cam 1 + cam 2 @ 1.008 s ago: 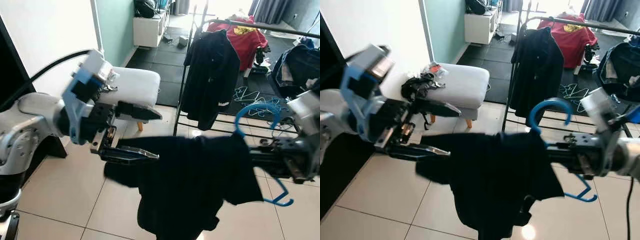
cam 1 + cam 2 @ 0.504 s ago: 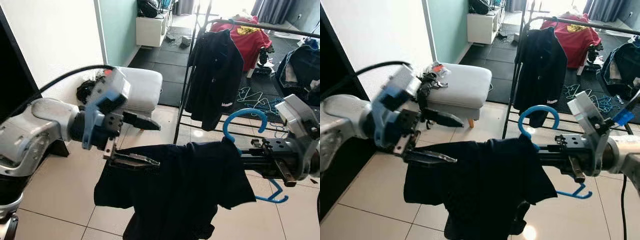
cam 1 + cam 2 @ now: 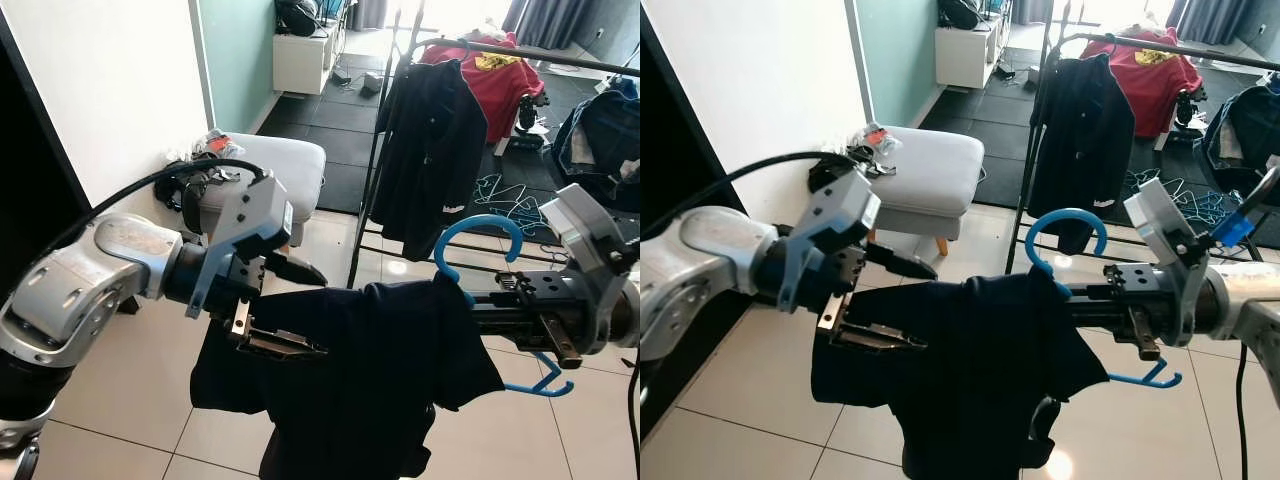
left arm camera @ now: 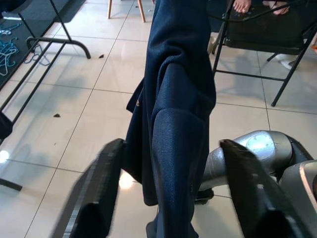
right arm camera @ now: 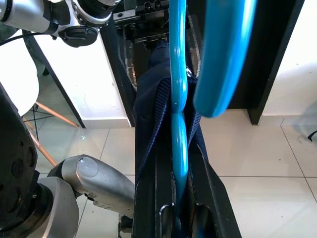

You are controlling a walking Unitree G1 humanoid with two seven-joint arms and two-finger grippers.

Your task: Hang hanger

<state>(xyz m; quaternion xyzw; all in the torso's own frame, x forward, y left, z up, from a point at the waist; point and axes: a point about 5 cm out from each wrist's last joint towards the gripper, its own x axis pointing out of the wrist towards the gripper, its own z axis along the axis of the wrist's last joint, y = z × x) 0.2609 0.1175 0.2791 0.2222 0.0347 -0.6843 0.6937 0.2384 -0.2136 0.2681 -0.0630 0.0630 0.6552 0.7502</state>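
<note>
Navy cloth sags between two silver arms. On the left, the left gripper [image 3: 285,310] reaches across with fingers spread, one above and one below the shoulder of the dark shirt [image 3: 370,380], not clamping it. At centre the blue hanger [image 3: 480,240] carries the garment, its hook upright. On the right, the right gripper [image 5: 174,208] is stretched out level, closed on the hanger. Beyond stands the clothes rack [image 3: 520,50], still well apart; a loose shoulder could slip off en route.

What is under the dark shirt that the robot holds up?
The blue hanger: hook above the dark shirt, one end beside the right hand. Its other arm is covered.
</note>
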